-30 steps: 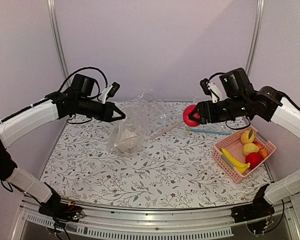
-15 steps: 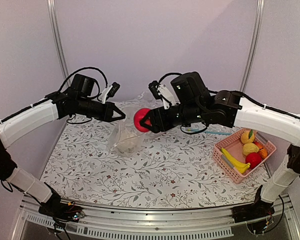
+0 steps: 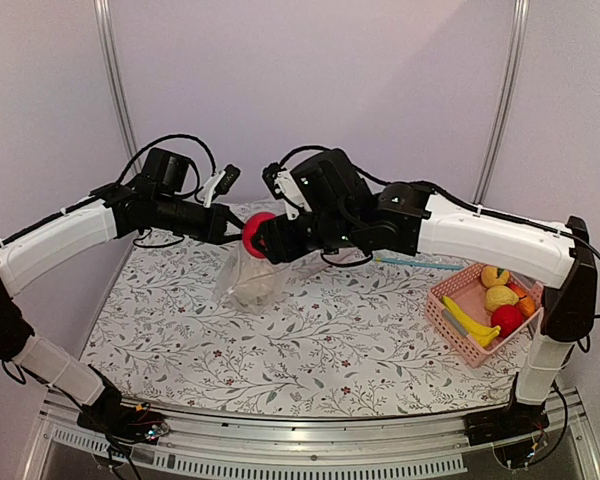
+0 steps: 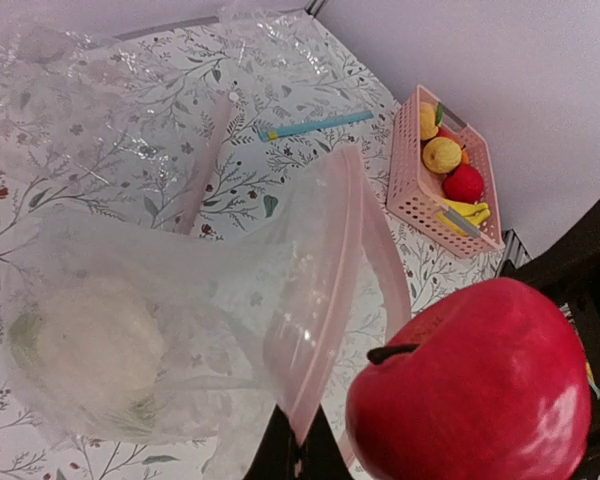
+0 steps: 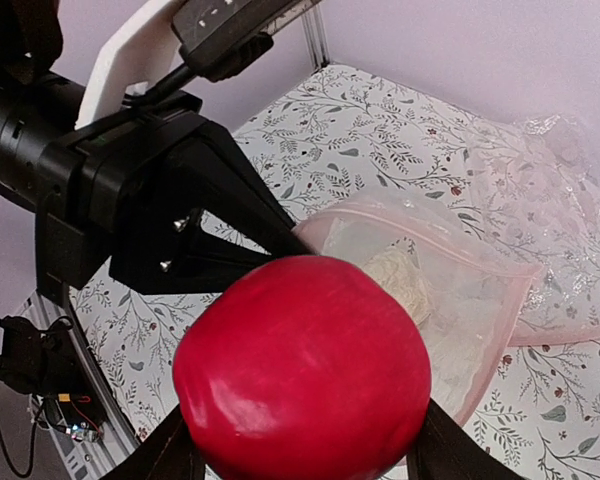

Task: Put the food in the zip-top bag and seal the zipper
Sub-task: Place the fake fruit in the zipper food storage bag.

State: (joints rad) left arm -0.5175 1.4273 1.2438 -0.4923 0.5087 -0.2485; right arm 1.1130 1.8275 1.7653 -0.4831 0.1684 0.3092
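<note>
My left gripper (image 4: 298,452) is shut on the mouth edge of the transparent zip-top bag (image 4: 230,300), holding it up off the table. The zipper (image 4: 325,300) shows as a faintly pink strip along the open mouth. A white cauliflower (image 4: 85,350) lies inside the bag. My right gripper (image 5: 305,450) is shut on a red apple (image 5: 305,365), which hangs right beside the bag's mouth (image 3: 257,234) and close to the left fingers (image 5: 270,225). More food, a lemon (image 3: 500,297), a banana (image 3: 470,322) and a red fruit (image 3: 507,318), lies in the basket.
The pink basket (image 3: 450,300) stands at the table's right edge. A second crinkly clear bag (image 4: 100,100) lies behind the held one, with a teal strip (image 3: 420,264) on the table beside it. Purple walls close the back and sides.
My right arm has swung left across the table, carrying the red apple from near the basket to the bag's mouth. The left arm and the bag have stayed put.
</note>
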